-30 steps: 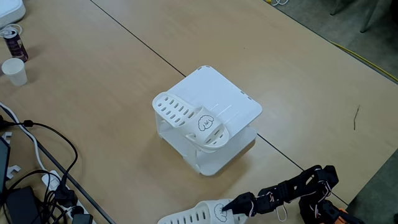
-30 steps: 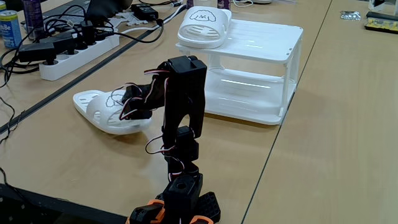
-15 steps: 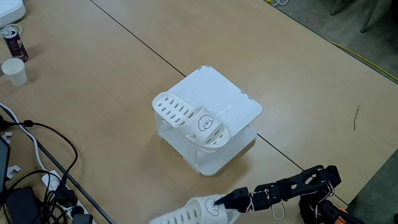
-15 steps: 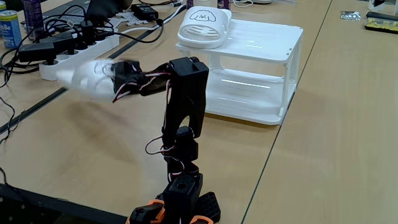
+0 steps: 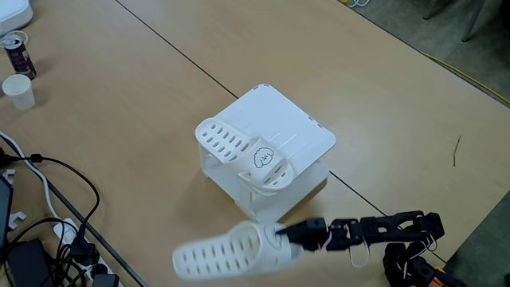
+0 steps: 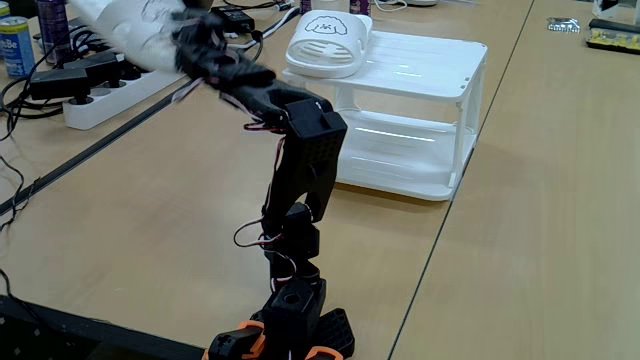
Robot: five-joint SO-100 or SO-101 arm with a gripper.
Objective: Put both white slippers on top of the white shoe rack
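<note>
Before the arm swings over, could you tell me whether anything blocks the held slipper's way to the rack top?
Only partly. The gripper carries the second slipper in the air. The first slipper lies along the near edge of the shoe rack, overhanging it; the far part of the top is bare.

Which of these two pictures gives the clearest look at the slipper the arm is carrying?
The fixed view from above: the carried slipper is lifted off the table, its slotted sole visible end to end, with the gripper clamped on its strap end. In the fixed view from the side, the same slipper is motion-blurred and partly cut off by the top edge.
</note>
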